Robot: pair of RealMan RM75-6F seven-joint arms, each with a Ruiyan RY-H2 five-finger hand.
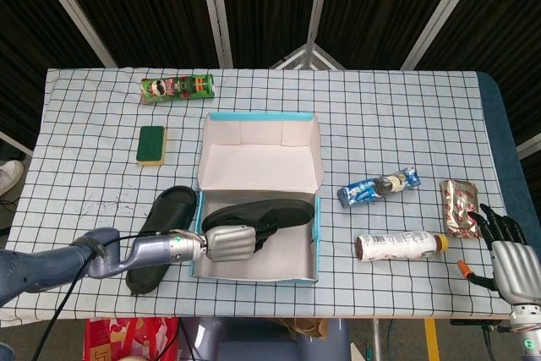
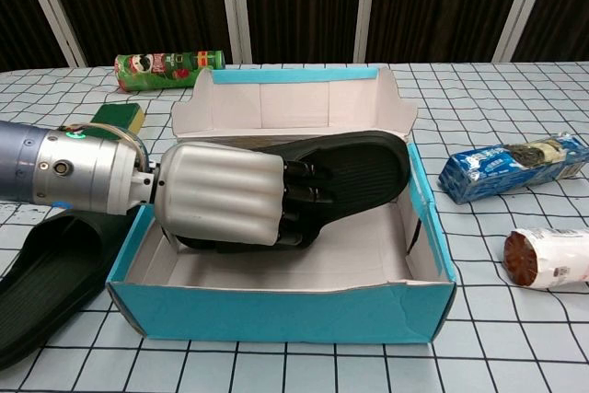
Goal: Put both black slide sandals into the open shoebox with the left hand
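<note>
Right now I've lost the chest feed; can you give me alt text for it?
The left robot hand holds a black slide sandal inside the open teal shoebox, the sandal's toe end raised near the right wall. The second sandal lies on the checked table left of the box. A green can, blue packet and bottle lie around.

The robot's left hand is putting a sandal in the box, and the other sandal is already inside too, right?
Not quite. The left hand holds one sandal in the shoebox, but the head view shows the other sandal on the table beside it.
</note>
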